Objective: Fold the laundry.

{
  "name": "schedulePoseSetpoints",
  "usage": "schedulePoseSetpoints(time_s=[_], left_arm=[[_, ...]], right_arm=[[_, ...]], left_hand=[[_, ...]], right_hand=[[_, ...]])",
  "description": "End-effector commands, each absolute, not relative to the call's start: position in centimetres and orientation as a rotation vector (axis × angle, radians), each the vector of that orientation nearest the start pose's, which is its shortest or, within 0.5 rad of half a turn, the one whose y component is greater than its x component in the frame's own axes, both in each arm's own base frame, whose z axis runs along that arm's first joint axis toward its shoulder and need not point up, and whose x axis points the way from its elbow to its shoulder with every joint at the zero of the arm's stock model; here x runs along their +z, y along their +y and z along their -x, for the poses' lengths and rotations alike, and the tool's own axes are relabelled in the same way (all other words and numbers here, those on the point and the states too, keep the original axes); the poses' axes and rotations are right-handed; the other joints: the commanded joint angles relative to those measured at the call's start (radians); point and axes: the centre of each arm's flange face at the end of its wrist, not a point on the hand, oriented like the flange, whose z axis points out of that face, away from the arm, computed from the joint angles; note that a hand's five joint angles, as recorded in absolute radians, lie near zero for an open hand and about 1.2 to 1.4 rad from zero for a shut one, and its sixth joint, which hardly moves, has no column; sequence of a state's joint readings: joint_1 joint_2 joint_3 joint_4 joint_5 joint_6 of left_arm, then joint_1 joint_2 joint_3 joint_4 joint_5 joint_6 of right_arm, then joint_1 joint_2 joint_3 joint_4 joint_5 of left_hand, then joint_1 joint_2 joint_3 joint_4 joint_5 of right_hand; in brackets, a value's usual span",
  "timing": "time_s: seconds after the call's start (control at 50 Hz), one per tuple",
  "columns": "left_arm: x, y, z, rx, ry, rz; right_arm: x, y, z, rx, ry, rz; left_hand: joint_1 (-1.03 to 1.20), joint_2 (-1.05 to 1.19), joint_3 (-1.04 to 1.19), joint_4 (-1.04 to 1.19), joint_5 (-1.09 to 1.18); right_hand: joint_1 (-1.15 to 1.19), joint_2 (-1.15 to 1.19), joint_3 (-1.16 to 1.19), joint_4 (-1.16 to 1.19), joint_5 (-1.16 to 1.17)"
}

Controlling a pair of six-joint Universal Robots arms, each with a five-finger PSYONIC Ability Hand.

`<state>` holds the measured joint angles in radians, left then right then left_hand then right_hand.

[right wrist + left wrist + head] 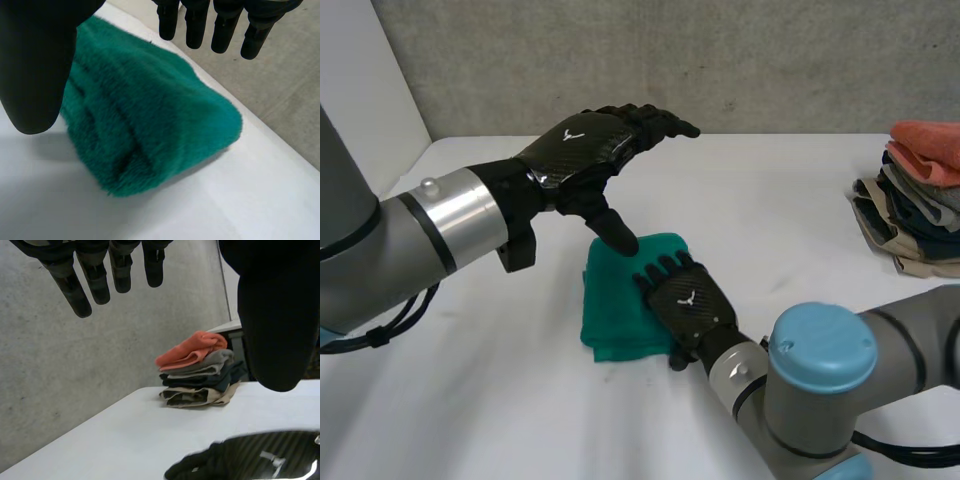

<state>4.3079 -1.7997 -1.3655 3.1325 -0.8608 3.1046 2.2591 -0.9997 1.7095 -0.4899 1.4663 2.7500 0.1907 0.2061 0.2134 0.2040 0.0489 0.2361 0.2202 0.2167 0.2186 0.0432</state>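
a white table (pixel 500 400) stands against a rough grey concrete wall (pixel 720 60), with a white panel (pixel 360 80) away to the left of the green towel (pixel 620 300). the towel lies folded into a thick pad about mid-table.

the right hand (pixel 688 305) lies palm down over the towel's right side, fingers straight and clasping nothing; whether the palm presses the cloth i cannot tell. the left hand (pixel 590 145) hovers above the towel's far edge, fingers stretched out and empty, thumb pointing down at the cloth.

well to the right of the towel sits a stack of folded clothes (pixel 920 200). the left wrist view shows its layers plainly: orange on top, then grey, dark blue and beige. the right wrist view shows the towel's fuzzy pile and rounded fold.

a small pale emblem (pixel 576 135) marks the back of each hand; no readable writing.
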Motion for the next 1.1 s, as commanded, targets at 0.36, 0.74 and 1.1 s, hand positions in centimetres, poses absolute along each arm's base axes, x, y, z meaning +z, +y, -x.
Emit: schedulePoseSetpoints(time_s=[0.36,0.74,1.1], left_arm=[[29.4,-22.9,30.7,1.472,-1.583,0.912],[30.5,-22.7,30.4,1.512,-1.564,0.901],[31.1,-22.1,30.2,1.532,-1.562,0.892]], right_arm=[[11.6,-23.5,-37.4,-1.986,1.719,1.260],[20.4,-29.4,-36.5,-2.262,1.520,1.049],[36.3,-46.2,-13.6,-2.762,1.140,0.308]], left_hand=[[0.023,0.007,0.000,0.010,-0.010],[0.023,0.007,0.000,0.010,-0.010],[0.017,0.002,-0.006,0.004,-0.016]], right_hand=[[0.351,0.367,0.370,0.368,0.369],[1.160,1.176,1.180,1.178,1.179],[1.160,1.176,1.180,1.178,1.179]])
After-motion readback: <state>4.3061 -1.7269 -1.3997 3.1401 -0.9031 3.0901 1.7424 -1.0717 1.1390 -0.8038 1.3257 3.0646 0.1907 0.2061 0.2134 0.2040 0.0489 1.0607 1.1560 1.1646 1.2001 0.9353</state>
